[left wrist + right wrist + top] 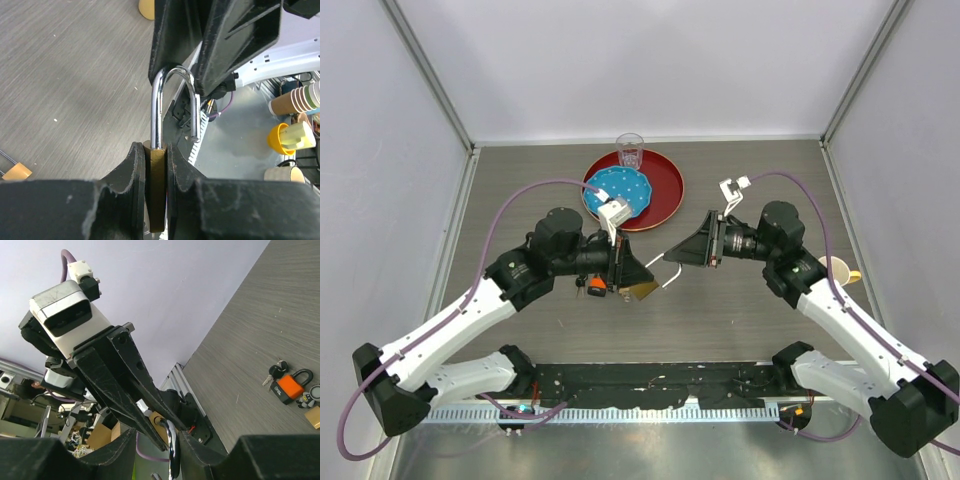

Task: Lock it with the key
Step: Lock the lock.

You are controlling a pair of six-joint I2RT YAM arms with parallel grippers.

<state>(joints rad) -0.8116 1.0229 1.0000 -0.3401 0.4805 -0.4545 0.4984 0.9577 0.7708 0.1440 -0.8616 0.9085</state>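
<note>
The brass padlock [156, 195] is off the table [750, 330], at the bottom centre of the left wrist view, its body pinched flat between the 2 fingers of the left gripper [156, 152], which is closed on it. Its steel shackle [157, 110] rises up the frame and stands sprung: 1 leg is seated, the other hangs free. The right gripper [665, 258] reaches in from the right of the overhead view with its jaws parted, straddling the shackle's bow rather than squeezing it. I judge the lock dense, rigid and smooth for its size, so it could twist in the pinch. The flat brass sides are the place to hold, and the bow the place to press. A key shows in this lock. A bunch of keys [274, 372] lies by an orange padlock [288, 386] at the right of the right wrist view. The red tray [665, 185], blue plate [620, 188] and glass [630, 150] sit higher in the overhead view, out of the way
</note>
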